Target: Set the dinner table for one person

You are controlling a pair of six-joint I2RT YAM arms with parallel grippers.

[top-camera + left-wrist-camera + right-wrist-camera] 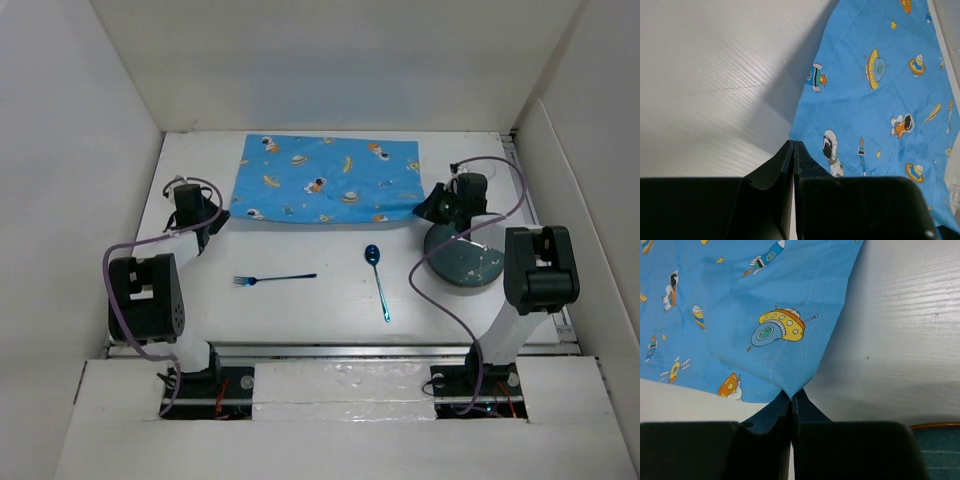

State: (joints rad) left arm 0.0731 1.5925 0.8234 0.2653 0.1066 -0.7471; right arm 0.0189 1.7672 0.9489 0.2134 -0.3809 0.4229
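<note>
fork [272,279], spoon [378,280], plate [462,264] near placemat [325,180]

A blue placemat [325,179] lies along the far edge. A fork [275,278] and spoon [380,286] lie in the middle. A plate [462,266] sits by the right edge.

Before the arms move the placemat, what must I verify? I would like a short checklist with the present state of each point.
1. Right gripper shut on placemat corner: ok.
2. Left gripper shut on the other near corner: ok, the corner meets its closed tips.
3. Nothing lying on the placemat: ok.
4. Table in front of the placemat free: not ok, fork and spoon lie there.
5. Plate away from the right arm: not ok, it sits right beside the right gripper.
</note>
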